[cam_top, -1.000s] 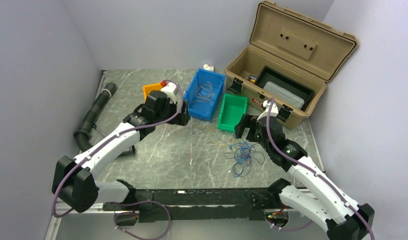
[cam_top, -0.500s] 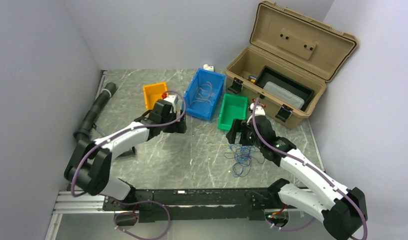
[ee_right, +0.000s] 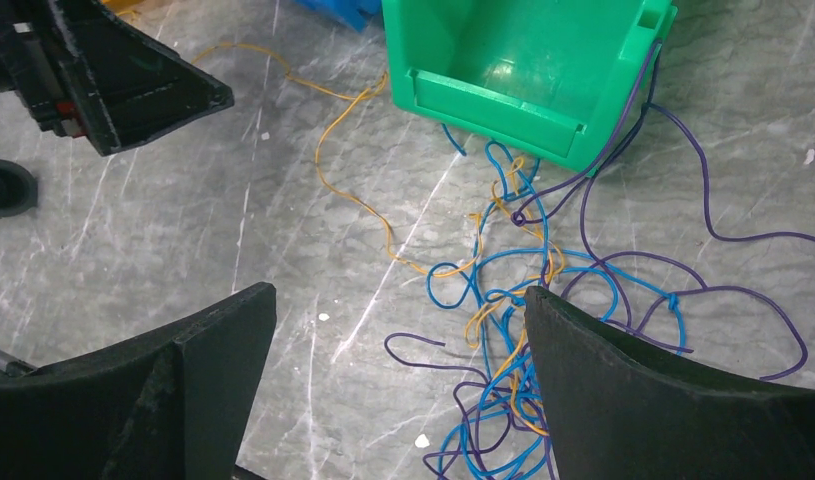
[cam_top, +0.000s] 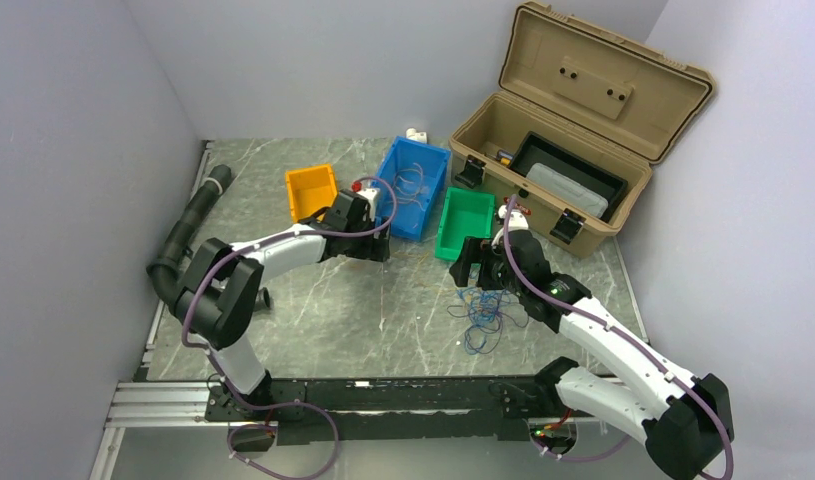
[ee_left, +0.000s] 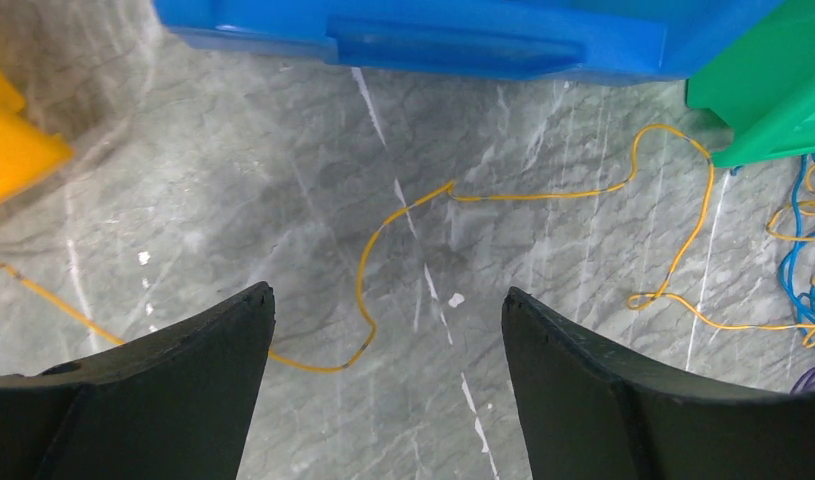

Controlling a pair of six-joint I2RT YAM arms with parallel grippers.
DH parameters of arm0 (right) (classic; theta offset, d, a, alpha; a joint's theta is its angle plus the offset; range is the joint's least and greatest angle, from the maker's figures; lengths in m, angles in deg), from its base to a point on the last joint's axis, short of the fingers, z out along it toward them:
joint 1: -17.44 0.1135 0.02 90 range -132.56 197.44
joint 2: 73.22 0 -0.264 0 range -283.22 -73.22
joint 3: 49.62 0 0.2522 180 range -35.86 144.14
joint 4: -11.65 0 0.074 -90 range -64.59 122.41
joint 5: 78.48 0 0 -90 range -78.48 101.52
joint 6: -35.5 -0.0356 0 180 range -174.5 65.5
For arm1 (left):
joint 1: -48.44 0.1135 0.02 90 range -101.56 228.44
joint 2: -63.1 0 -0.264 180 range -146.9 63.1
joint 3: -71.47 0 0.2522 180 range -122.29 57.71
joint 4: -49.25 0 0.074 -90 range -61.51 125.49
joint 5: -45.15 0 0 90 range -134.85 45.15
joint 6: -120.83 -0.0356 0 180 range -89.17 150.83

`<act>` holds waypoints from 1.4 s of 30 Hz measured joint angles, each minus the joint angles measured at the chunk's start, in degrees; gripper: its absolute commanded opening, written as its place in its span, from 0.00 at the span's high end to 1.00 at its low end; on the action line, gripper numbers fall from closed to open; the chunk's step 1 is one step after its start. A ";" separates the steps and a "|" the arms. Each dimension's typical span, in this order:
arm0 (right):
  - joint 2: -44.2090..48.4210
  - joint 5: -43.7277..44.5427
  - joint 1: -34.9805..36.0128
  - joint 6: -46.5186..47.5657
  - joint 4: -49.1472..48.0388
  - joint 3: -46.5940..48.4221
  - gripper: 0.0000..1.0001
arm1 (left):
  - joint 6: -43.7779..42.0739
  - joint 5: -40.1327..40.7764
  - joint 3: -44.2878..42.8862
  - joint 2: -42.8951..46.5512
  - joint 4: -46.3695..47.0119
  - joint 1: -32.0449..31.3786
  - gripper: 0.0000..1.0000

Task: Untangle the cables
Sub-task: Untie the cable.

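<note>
The cables [cam_top: 485, 312] are a loose tangle of thin blue, yellow-orange and purple wires on the marble table, just in front of the green bin. In the right wrist view the tangle [ee_right: 543, 300] lies between and under my fingers. A yellow strand [ee_left: 543, 195] runs left from it across the table. My right gripper [ee_right: 398, 370] is open just above the tangle's left edge, holding nothing. My left gripper [ee_left: 388, 360] is open and empty over the yellow strand's looped left part, near the blue bin.
A blue bin [cam_top: 411, 187] holding some wires, an orange bin [cam_top: 310, 189] and a green bin [cam_top: 465, 222] stand at the back. An open tan toolbox [cam_top: 573, 120] is at the back right. A black corrugated hose [cam_top: 188, 225] lies along the left wall.
My left gripper has come down in front of the blue bin. My right gripper came down and left over the tangle, then held still.
</note>
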 measured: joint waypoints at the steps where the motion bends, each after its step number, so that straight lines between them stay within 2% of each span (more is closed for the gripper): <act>1: 0.00 0.00 0.00 0.00 0.00 0.00 0.04 | -0.07 -0.72 -0.33 -0.68 0.09 0.00 0.12; 8: 0.02 0.00 0.00 0.48 0.00 0.04 0.04 | 0.63 -8.72 -0.37 -2.47 1.42 0.33 0.11; 21: 1.55 0.00 0.00 0.61 0.09 0.26 0.04 | 7.58 -27.15 5.79 -2.47 15.96 2.84 0.08; 28: 2.40 0.00 0.00 0.59 0.15 0.26 0.04 | 10.62 -32.63 6.60 -2.51 20.98 3.21 0.07; 34: 2.47 -0.04 0.00 0.59 0.13 0.26 0.05 | 10.56 -33.22 6.27 -3.82 21.16 1.88 0.08; 42: 2.51 -0.20 0.00 0.59 0.15 0.26 0.04 | 8.70 -25.22 0.92 -6.99 14.36 -4.42 0.13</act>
